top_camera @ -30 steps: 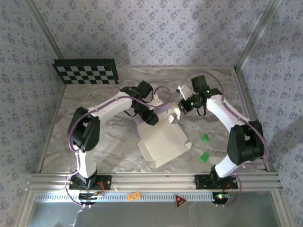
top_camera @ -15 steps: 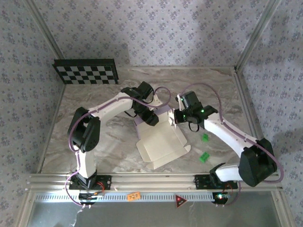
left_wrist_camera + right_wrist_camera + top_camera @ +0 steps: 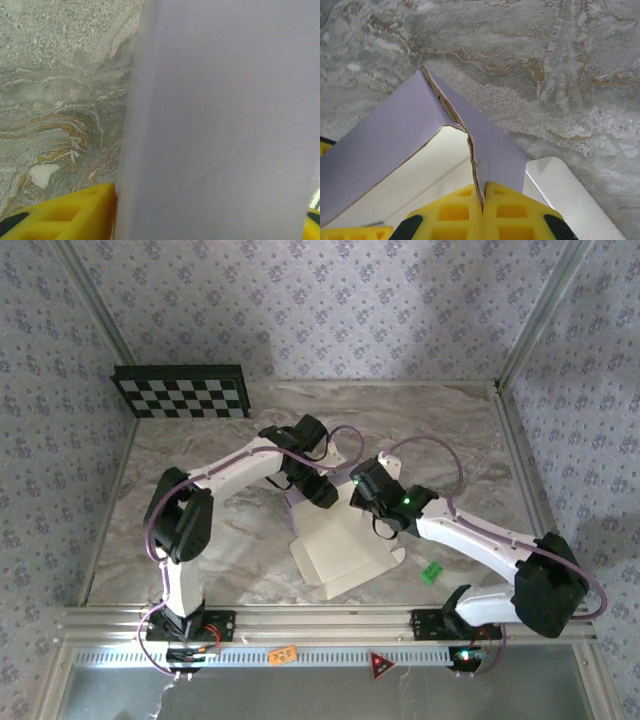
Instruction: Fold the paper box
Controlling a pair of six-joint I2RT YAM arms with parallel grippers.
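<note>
Folding up the far walls, I'd say; right gripper point(image 3: 482, 194) clamps the paper box point(image 3: 340, 545) corner; left gripper point(image 3: 322, 490), can't tell; next: tuck inward

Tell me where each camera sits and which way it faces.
Top external: above and behind the bases, looking down at the table; both arms, left gripper and right gripper together at the paper box.
Left wrist: on that wrist, close against a lavender box panel; yellow fingers at bottom.
Right wrist: looks past shut yellow fingers pinching a box flap.
Shared: all three see the paper box and marble table.
</note>
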